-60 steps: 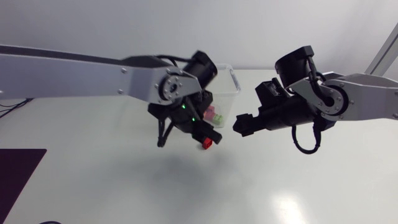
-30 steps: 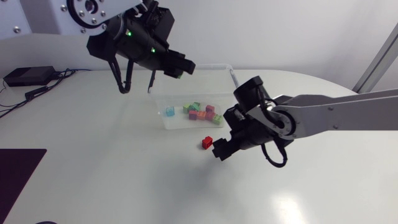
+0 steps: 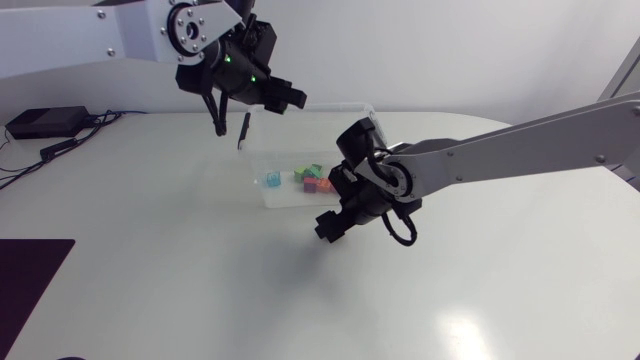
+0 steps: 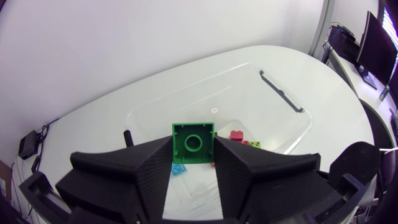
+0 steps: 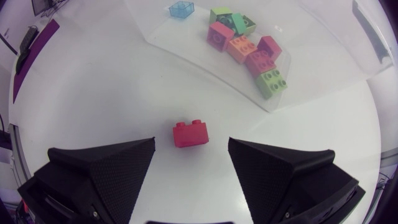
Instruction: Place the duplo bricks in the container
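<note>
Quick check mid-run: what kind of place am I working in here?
Probably a robotics lab bench, not a home: a plain white table, my left arm and right arm over it, and a clear container of toy bricks set out as a test.

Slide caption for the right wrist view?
Open right gripper over a red duplo brick lying outside the clear container.

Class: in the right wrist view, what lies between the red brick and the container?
Nothing but bare table separates the red brick from the container, seen in the right wrist view.
</note>
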Available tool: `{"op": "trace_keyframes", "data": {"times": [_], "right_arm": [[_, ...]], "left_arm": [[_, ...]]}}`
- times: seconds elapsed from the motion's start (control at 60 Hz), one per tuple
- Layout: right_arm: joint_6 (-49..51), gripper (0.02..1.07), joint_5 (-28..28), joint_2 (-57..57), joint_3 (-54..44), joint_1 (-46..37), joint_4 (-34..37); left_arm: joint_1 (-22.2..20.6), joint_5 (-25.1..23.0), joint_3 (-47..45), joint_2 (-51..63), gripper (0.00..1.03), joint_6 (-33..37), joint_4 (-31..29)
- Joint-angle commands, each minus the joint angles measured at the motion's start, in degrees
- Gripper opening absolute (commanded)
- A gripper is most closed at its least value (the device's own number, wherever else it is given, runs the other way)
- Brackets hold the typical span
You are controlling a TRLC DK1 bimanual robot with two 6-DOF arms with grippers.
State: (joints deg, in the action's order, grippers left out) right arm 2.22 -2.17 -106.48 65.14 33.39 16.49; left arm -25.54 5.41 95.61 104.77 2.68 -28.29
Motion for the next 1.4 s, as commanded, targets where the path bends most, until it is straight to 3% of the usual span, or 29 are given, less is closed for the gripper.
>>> {"op": "trace_keyframes", "data": {"times": [0.0, 0.133, 0.183, 0.283, 0.383, 0.583, 0.667, 0.9, 1.05, 1.383], "right_arm": [[1.5, 0.88, 0.5, -2.5, 2.2, 0.5, 1.3], [2.5, 0.88, 1.1, -4.4, 3.9, 0.6, 2.6], [2.7, 0.88, 1.2, -4.8, 4.2, 0.6, 2.6], [2.7, 0.88, 1.4, -5.7, 5.0, 0.5, 3.2], [2.9, 0.88, 1.5, -6.3, 5.6, 0.5, 3.7], [3.1, 0.87, 1.6, -8.2, 7.2, 0.7, 4.8], [3.4, 0.82, 1.6, -8.9, 7.9, 0.9, 5.7], [3.4, 0.54, 1.6, -9.9, 8.9, 1.1, 6.2], [3.2, 0.22, 1.6, -9.9, 9.0, 1.7, 6.3], [2.2, 0.21, 3.6, 6.8, 4.9, 2.1, 9.1]], "left_arm": [[1.1, 0.0, 3.3, 3.7, 0.30, 0.8, 0.9], [2.2, 0.0, 6.5, 7.9, 0.35, 0.9, 0.8], [2.3, 0.0, 7.7, 9.5, 0.46, 1.2, 0.8], [2.5, 0.1, 10.6, 12.3, 0.81, 1.3, -0.7], [2.8, 0.1, 11.3, 12.8, 0.98, 1.3, -0.7], [3.6, 0.3, 10.3, 10.5, 0.99, 1.5, -1.5], [4.0, 0.3, 8.5, 7.6, 0.99, 1.5, -1.5], [4.5, 0.3, 1.5, -2.6, 0.99, 2.0, -1.4], [5.4, 0.3, -3.2, -9.6, 0.99, 2.3, -1.4], [6.7, 0.4, -13.3, -24.0, 0.99, 3.1, -1.3]]}}
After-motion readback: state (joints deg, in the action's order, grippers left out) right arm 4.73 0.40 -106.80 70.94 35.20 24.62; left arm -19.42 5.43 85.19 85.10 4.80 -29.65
